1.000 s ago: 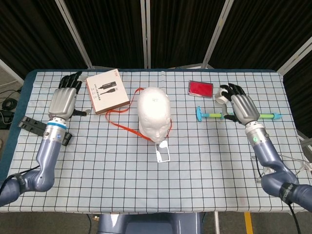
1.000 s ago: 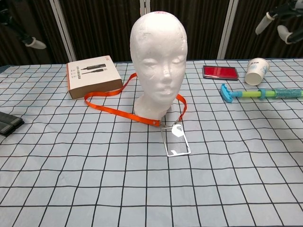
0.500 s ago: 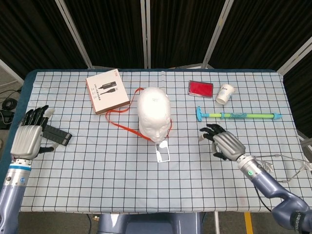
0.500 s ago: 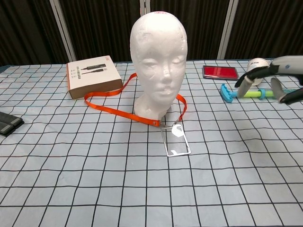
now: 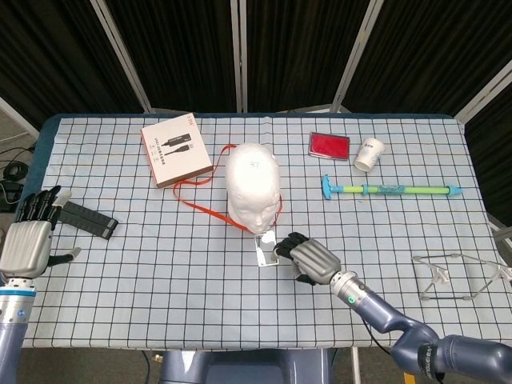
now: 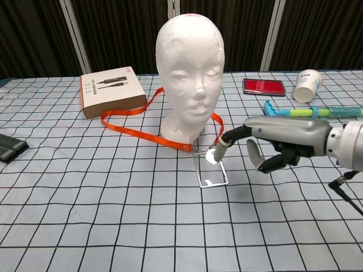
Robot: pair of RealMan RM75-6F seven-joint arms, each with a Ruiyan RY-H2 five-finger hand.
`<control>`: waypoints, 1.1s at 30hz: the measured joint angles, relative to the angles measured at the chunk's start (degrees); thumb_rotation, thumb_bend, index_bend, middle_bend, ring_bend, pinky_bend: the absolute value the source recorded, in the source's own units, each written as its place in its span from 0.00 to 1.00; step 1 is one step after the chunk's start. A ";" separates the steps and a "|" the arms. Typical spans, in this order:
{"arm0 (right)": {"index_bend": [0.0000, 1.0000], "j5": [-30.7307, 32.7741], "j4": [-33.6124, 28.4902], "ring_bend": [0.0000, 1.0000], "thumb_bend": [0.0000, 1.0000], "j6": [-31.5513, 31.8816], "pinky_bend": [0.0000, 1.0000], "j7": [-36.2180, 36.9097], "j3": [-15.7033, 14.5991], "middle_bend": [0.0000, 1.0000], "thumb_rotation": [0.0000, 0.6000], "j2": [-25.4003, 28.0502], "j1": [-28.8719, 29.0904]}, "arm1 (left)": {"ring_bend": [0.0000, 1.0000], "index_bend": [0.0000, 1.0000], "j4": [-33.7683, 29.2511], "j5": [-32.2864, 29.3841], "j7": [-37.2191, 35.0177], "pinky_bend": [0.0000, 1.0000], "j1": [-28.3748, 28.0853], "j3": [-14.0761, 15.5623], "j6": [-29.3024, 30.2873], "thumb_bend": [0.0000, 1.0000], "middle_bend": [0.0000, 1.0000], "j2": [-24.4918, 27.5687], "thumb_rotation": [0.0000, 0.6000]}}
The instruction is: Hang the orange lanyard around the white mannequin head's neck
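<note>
I see the orange lanyard [image 6: 136, 131] lying on the table around the base of the white head [image 6: 189, 68], and the part behind the neck is hidden from me. My right hand [image 6: 272, 141] holds nothing, fingers apart, one fingertip [image 6: 218, 153] at the clear badge holder [image 6: 210, 169]. My left hand [image 5: 29, 236] is open at the table's [image 5: 160, 280] left edge.

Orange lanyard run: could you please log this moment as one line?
right hand: open, fingertips at clear badge holder | left hand: open, idle | orange lanyard: on table around white mannequin head base
</note>
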 measured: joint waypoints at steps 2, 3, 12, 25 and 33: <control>0.32 1.37 0.13 0.19 1.00 -0.37 0.14 -1.81 0.18 0.23 1.00 -1.71 0.29 | 0.00 0.00 0.31 0.02 -0.46 0.00 0.13 -0.28 -0.50 0.00 0.00 0.08 1.00; 0.32 1.96 0.19 0.19 1.00 -0.53 0.14 -2.57 0.24 0.23 1.00 -2.40 0.42 | 0.00 0.00 0.40 0.01 -0.60 0.00 0.18 -0.39 -0.64 0.00 0.00 0.12 1.00; 0.32 5.80 2.24 0.19 1.00 -1.41 0.15 -7.96 0.60 0.23 1.00 -7.23 1.29 | 0.00 0.00 1.03 -0.03 -1.85 0.00 0.62 -1.35 -2.16 0.00 0.00 0.54 1.00; 0.32 7.55 5.01 0.19 1.00 -1.64 0.15 -10.14 -0.59 0.23 1.00 -9.92 1.33 | 0.00 0.00 1.28 0.56 -2.23 0.00 1.35 -2.40 -3.40 0.00 0.00 0.56 1.00; 0.32 7.92 4.63 0.19 1.00 -2.53 0.15 -9.47 -1.47 0.23 1.00 -9.25 1.17 | 0.00 0.00 1.42 0.79 -1.93 0.00 1.70 -2.98 -3.81 0.00 0.00 0.34 1.00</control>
